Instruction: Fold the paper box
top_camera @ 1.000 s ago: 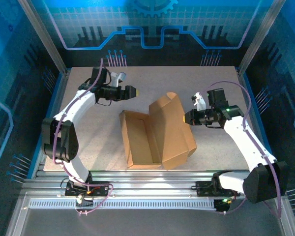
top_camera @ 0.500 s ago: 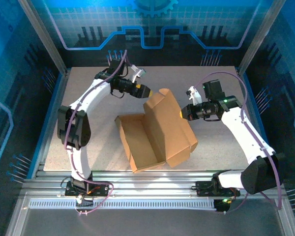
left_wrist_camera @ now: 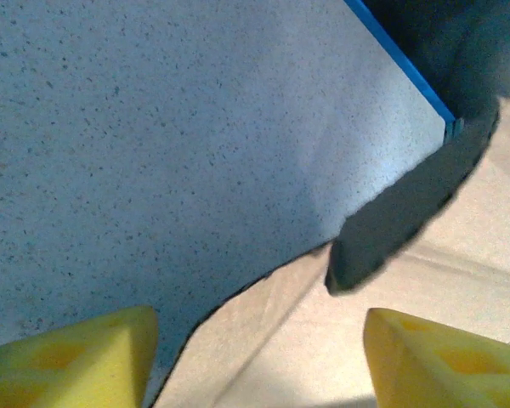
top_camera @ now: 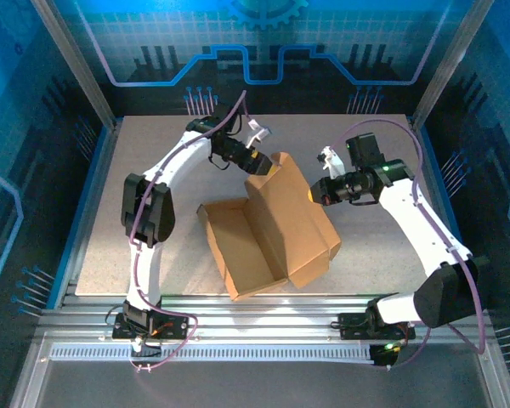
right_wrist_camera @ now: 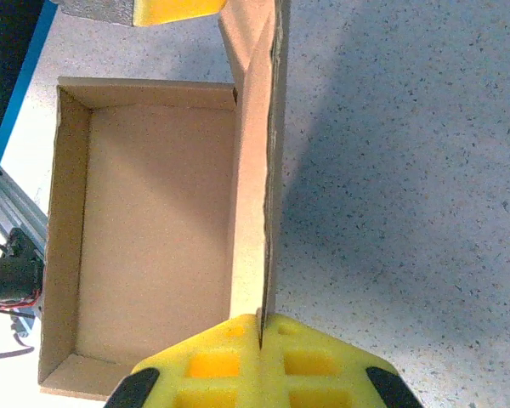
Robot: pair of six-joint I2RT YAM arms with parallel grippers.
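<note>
Right gripper (top_camera: 316, 195) is pinching the box (top_camera: 242, 242) by its upright flap (top_camera: 291, 212) from three o'clock; left gripper (top_camera: 260, 164), pads apart, is hovering at the flap's twelve o'clock corner.

paper box (top_camera: 276, 225): plain brown cardboard, matt, unprinted, raw cut edge seen from the right wrist. table (top_camera: 153, 178): pale grey speckled top, matt, faintly grainy, blue edge strip. right gripper (right_wrist_camera: 260, 323) pads (right_wrist_camera: 212, 365): yellow foam, matt, moulded square dimples. left gripper (left_wrist_camera: 259, 357) pads (left_wrist_camera: 68, 357): same yellow foam. left arm (top_camera: 174, 166), right arm (top_camera: 425, 234): smooth white plastic shells, slight gloss, black matt joints. front rails (top_camera: 263, 306): bare ribbed metal, dull sheen
</note>
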